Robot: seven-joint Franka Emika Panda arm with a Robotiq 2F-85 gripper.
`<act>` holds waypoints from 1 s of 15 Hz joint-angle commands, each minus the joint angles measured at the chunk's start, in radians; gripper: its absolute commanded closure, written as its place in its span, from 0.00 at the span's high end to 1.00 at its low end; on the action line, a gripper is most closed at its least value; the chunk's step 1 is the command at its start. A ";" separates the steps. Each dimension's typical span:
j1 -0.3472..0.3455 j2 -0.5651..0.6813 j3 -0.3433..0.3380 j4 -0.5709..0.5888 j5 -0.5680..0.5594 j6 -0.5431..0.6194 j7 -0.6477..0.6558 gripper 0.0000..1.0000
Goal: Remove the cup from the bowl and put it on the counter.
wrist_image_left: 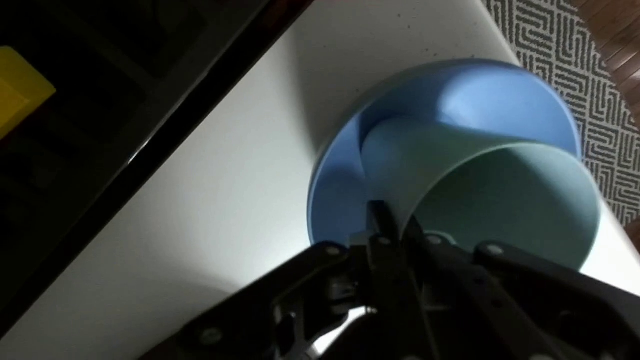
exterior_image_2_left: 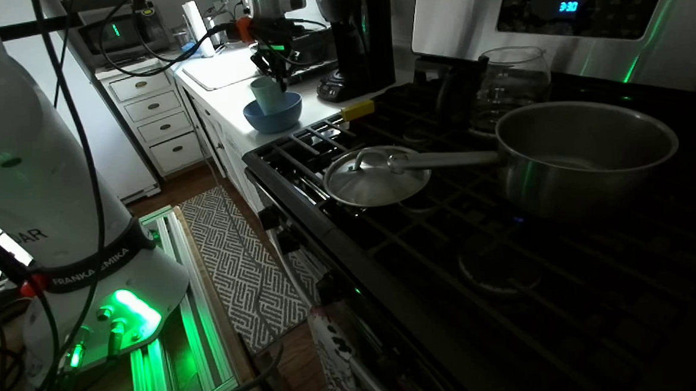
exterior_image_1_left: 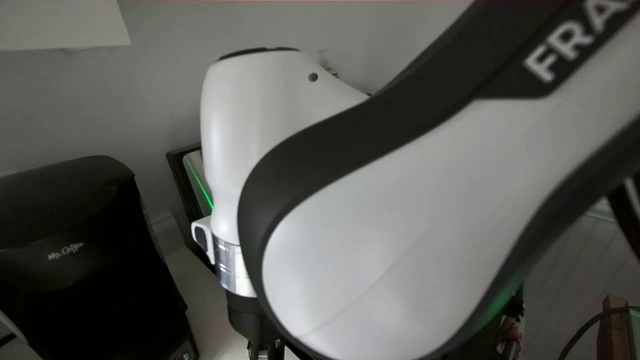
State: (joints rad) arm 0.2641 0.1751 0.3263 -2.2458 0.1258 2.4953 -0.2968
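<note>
The fingers [wrist_image_left: 381, 220] look closed on the cup [wrist_image_left: 475, 185], pinching its wall at the rim: in the wrist view one lies against the outside, on the left, and its mate sits just inside the mouth, on the right. So the body of the cup lies to one side of the pinch, the right in that view, and its long axis is tipped, not upright. The cup is in the bowl [exterior_image_2_left: 273, 123]; in an exterior view its mouth leans left, toward the front edge of the bench [wrist_image_left: 225, 200], and its lower end drops behind the near wall. Whether the base touches the bowl's floor I cannot tell.

The coming move probably turns on that off-centre hold. A straight lift should come first, until the base is above the rim; drawn sideways sooner, the base may snag and drag the bowl along. Held by one edge, the cup could also swivel. For the set-down, right and far in that exterior view seems safer: bench shows there between the bowl and the coffee maker [exterior_image_2_left: 376, 45], whereas left soon leads to the drop toward the rug [exterior_image_2_left: 233, 285].
</note>
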 commanded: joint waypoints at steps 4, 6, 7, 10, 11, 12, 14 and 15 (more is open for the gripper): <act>0.006 -0.097 0.013 0.023 0.014 -0.049 0.046 0.01; 0.001 -0.153 -0.009 0.009 -0.018 -0.052 0.121 0.01; -0.004 -0.181 -0.026 -0.002 -0.047 -0.052 0.178 0.01; -0.035 -0.239 -0.073 -0.015 -0.044 -0.065 0.279 0.01; -0.046 -0.244 -0.087 -0.018 -0.058 -0.069 0.318 0.01; -0.058 -0.240 -0.101 -0.016 -0.072 -0.078 0.356 0.01; -0.076 -0.202 -0.124 -0.016 -0.037 -0.065 0.356 0.01; -0.084 -0.174 -0.135 -0.021 -0.016 -0.039 0.334 0.01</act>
State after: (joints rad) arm 0.1963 -0.0373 0.2141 -2.2481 0.0891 2.4239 0.0171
